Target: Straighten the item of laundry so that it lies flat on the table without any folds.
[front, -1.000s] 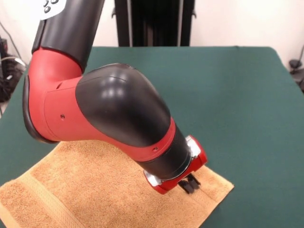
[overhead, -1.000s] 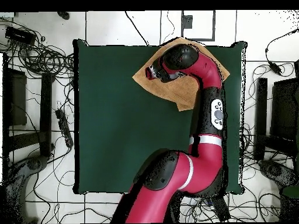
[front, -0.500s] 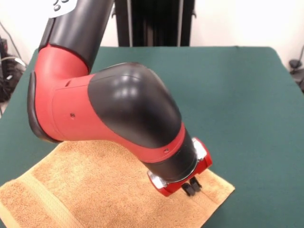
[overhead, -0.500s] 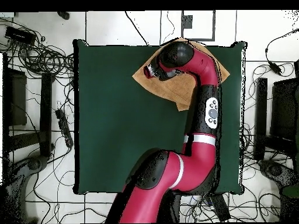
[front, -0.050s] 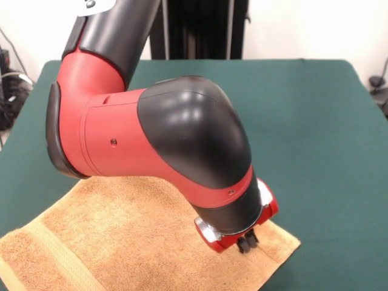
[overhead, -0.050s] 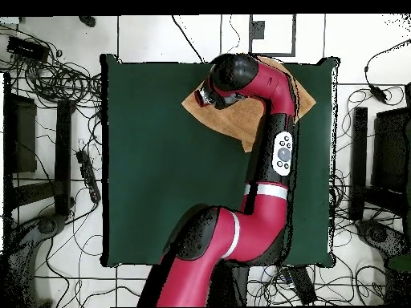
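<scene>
The item of laundry, an orange-tan towel [front, -0.050s: 121, 236], lies at the near left of the table [front, -0.050s: 303, 121] in the front view, and its paler band runs across its left end. It looks mostly spread out, though my arm hides its far part. My gripper [front, -0.050s: 247, 243] points down at the towel's right corner and sits on or just above the cloth. In the overhead view the towel [overhead, -0.050s: 241, 120] lies slantwise near the table's [overhead, -0.050s: 160, 176] top edge. There the gripper [overhead, -0.050s: 205, 96] is over the towel's left corner, and the arm covers the towel's right side.
My bulky red and black arm [front, -0.050s: 170, 139] reaches across the towel and blocks much of the left half of the front view. Cables and dark equipment [overhead, -0.050s: 48, 120] lie on the floor around the table. A black stand [front, -0.050s: 194, 27] rises behind the table's far edge.
My arm has swung further over the towel, and the gripper has shifted a little toward the towel's corner. The towel has barely moved.
</scene>
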